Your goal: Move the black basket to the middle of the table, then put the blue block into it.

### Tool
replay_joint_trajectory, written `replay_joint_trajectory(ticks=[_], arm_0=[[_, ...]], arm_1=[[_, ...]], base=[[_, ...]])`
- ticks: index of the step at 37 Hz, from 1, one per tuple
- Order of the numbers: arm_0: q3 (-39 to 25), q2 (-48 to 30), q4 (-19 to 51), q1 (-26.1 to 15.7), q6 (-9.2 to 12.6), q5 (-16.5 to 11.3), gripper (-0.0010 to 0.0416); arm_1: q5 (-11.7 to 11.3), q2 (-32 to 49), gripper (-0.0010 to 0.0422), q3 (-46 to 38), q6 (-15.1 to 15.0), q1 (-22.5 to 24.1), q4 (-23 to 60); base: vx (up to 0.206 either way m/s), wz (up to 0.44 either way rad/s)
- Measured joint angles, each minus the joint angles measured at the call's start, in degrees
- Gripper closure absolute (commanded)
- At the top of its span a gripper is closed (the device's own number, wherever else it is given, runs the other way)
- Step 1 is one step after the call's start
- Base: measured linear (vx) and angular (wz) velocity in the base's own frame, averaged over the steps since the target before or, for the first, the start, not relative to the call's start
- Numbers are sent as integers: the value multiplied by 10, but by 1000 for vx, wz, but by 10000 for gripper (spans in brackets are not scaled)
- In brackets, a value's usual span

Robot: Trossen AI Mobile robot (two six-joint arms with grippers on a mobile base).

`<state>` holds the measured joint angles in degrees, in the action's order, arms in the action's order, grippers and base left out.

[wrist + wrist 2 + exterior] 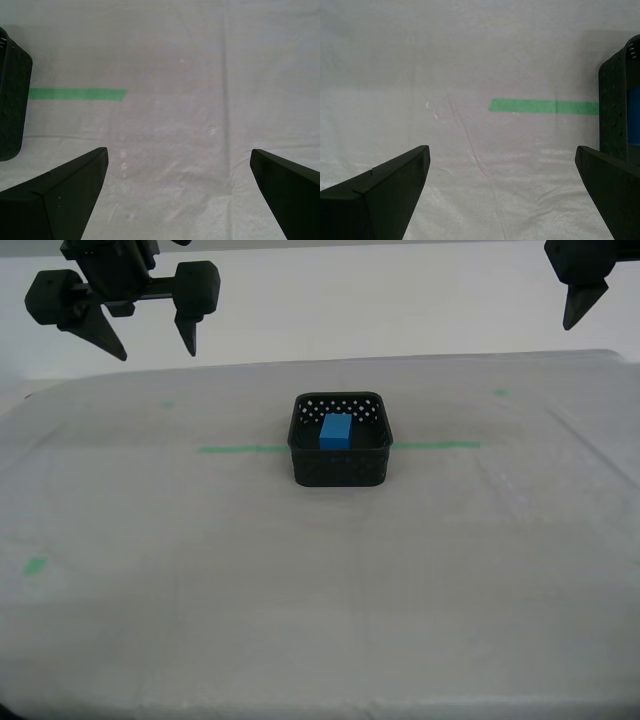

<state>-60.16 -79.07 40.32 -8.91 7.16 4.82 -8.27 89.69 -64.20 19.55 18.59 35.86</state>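
Note:
The black basket (340,468) stands in the middle of the table (300,600), over the green tape line (240,449). Inside it lies the blue block (336,430). High in the exterior view's upper left, one arm's gripper (155,355) hangs open over the table's far edge. A single finger (580,295) of the other arm shows in that view's upper right. My second gripper (501,148) is open over bare sheeting, with the basket's wall (612,100) and a sliver of blue block (634,115) at the frame's edge. My first gripper (178,150) is open and holds nothing, apart from the basket (12,100).
Small green marks sit on the sheeting at the far side (500,392) and towards the exterior view's lower left (35,565). The tape line (545,106) runs up to the basket on both sides. A pale wall lies behind the table.

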Motion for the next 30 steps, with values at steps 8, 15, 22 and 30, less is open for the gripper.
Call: replay_joint_trajectory(ticks=[8, 15, 22, 30], arm_0=[[0, 0, 0, 0, 0, 0, 7], [0, 0, 0, 0, 0, 0, 7], [0, 0, 0, 0, 0, 0, 7], [0, 0, 0, 0, 0, 0, 7]], arm_1=[[0, 0, 12, 0, 0, 0, 0], [0, 0, 12, 0, 0, 0, 0], [0, 0, 12, 0, 0, 0, 0], [0, 0, 12, 0, 0, 0, 0]], base=[[0, 0], [0, 0], [0, 0], [0, 0]])
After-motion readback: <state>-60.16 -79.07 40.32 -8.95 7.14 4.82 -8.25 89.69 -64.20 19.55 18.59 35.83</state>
